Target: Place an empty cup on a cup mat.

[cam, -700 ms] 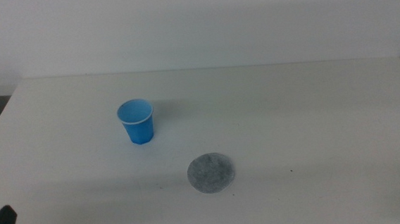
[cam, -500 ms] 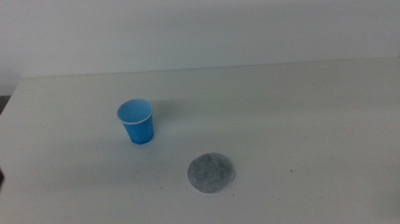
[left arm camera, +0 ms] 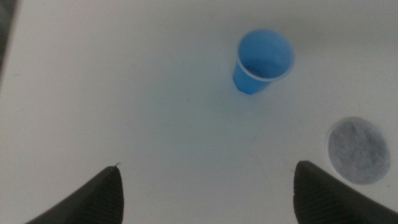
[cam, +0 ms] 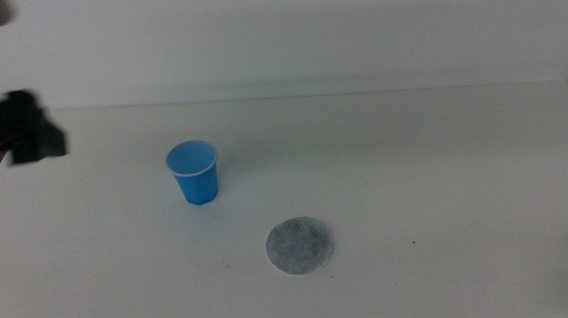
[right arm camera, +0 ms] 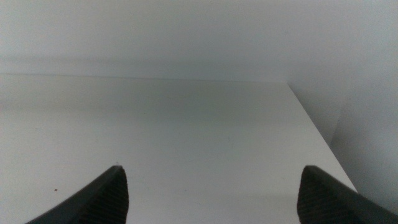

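Note:
The blue cup (cam: 194,172) stands upright and empty on the white table, left of centre. The grey speckled cup mat (cam: 299,246) lies flat nearer the front, to the cup's right, apart from it. My left arm (cam: 16,130) is a blurred dark shape high at the left edge, well left of the cup. In the left wrist view my left gripper (left arm camera: 206,165) is open and empty above the table, with the cup (left arm camera: 262,61) and the mat (left arm camera: 359,151) ahead of it. My right gripper (right arm camera: 211,168) is open and empty, out of the middle view.
The white table (cam: 445,168) ends at a pale wall at the back. Its right edge (right arm camera: 317,134) shows in the right wrist view. A tiny dark speck (cam: 414,241) lies right of the mat.
My left arm has risen from the bottom-left corner of the middle view to the upper left. The cup and the mat have not moved.

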`<state>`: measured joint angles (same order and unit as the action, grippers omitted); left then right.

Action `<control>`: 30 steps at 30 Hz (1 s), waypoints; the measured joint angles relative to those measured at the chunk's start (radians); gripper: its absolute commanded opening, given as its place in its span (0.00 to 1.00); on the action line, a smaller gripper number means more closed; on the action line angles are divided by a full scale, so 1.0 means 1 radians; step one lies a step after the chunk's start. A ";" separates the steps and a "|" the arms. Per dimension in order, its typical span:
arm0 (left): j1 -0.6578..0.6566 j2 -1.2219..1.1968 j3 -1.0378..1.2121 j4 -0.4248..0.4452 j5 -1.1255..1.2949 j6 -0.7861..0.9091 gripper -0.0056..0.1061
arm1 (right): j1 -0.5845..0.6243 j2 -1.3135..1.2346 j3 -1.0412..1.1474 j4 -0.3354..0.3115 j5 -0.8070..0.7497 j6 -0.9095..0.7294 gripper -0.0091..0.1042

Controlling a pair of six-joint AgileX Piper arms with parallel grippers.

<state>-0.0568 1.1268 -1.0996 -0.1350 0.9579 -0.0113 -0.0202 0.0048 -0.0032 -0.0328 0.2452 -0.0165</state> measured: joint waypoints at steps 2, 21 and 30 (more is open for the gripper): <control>-0.021 0.100 -0.061 -0.005 0.012 0.011 0.89 | 0.000 0.000 0.000 0.000 0.000 0.000 0.90; -0.152 0.852 -0.513 0.068 0.017 -0.112 0.89 | 0.000 0.000 0.000 0.000 0.000 0.000 0.90; -0.152 0.975 -0.521 0.088 -0.036 -0.116 0.47 | 0.000 0.000 0.000 0.000 0.000 0.000 0.90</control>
<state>-0.2084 2.1014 -1.6204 -0.0467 0.9216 -0.1271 -0.0202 0.0048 -0.0032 -0.0328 0.2452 -0.0165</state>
